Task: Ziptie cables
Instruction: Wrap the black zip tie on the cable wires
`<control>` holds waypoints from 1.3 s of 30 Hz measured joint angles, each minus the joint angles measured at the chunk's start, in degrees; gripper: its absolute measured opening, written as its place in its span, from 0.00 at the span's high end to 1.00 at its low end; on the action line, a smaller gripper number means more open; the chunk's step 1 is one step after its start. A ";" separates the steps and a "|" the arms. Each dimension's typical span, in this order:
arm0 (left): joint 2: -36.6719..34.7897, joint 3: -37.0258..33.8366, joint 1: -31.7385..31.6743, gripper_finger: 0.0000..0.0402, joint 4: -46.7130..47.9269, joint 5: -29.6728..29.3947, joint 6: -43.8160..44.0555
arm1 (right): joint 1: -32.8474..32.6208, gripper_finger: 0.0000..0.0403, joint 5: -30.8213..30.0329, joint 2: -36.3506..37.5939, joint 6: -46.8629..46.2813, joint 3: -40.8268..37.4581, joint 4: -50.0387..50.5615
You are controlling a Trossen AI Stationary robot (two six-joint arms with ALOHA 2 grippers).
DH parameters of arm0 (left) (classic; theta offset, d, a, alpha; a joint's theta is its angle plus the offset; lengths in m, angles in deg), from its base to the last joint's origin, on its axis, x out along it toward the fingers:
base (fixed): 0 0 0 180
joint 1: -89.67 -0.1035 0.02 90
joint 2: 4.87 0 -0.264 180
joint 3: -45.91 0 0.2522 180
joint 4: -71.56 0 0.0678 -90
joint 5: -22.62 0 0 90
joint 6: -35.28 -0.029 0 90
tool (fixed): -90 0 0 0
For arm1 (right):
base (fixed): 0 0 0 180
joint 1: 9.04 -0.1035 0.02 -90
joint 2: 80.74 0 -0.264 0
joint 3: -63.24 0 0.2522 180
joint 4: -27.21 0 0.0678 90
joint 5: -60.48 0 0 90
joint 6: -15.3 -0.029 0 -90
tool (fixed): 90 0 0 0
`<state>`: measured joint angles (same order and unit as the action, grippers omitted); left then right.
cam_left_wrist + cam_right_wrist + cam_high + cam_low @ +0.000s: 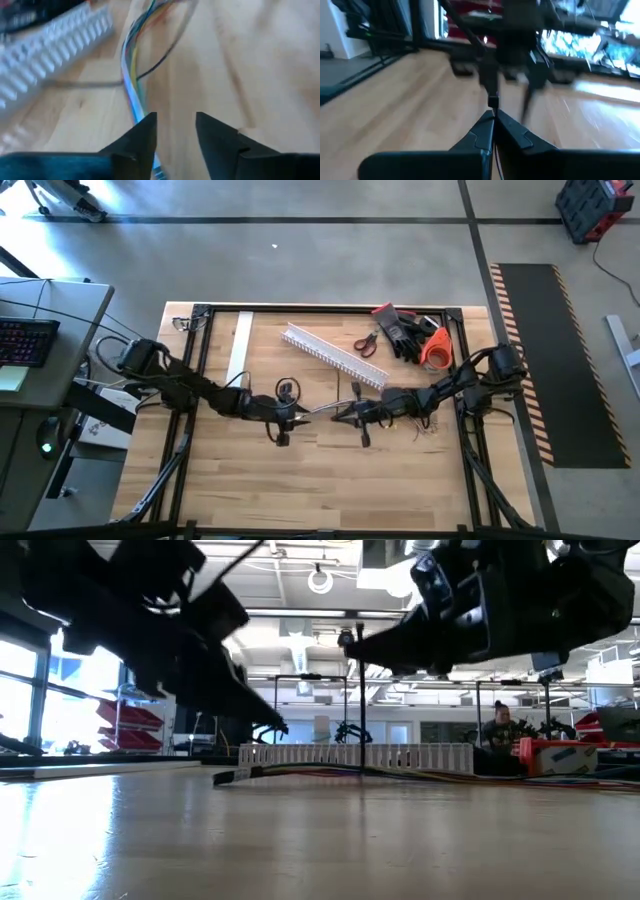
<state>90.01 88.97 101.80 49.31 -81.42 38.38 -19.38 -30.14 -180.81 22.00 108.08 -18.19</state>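
Wooden tabletop, both my arms meeting at its middle, the cables not yet tied.

Between my two pincers the cables [131,75] lie loose on the table [330,480], running past the white comb-toothed duct [335,355] with their ends splayed. My left pincer [175,131] hovers low with its fingers a narrow gap apart, holding nothing; the bundle shows just beside one finger, in the gap between them. My right pincer [494,120] is pressed together on a thin black strip [492,102], which I take to be the zip tie, held upright. By my reckoning nothing is wrapped yet: gathering, looping, threading and cinching all remain.
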 joint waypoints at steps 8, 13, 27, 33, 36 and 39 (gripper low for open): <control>6.45 0.02 -2.85 0.53 -0.50 5.65 5.39 | -3.44 1.00 -5.44 0.00 2.13 1.57 2.14; 8.96 0.18 -3.19 0.57 -1.75 8.07 7.42 | -4.47 1.00 -6.34 0.00 -0.33 1.57 4.12; 8.71 0.24 3.67 0.97 3.13 5.39 5.74 | -11.19 1.00 -7.94 -1.88 -6.84 6.99 9.81; 8.71 0.20 11.34 0.99 4.21 5.57 7.56 | -14.91 1.00 -7.65 -6.22 -6.43 11.70 10.55; 8.71 0.20 15.43 0.99 4.21 6.07 8.84 | -16.68 1.00 -7.43 -7.95 -6.37 11.85 10.80; 8.73 0.20 18.71 0.99 4.60 4.97 9.17 | -18.25 1.00 -7.25 -10.19 -3.79 11.91 10.78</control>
<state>98.74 89.16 120.51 53.91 -76.46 47.56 -37.63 -37.39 -191.00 18.21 119.98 -7.41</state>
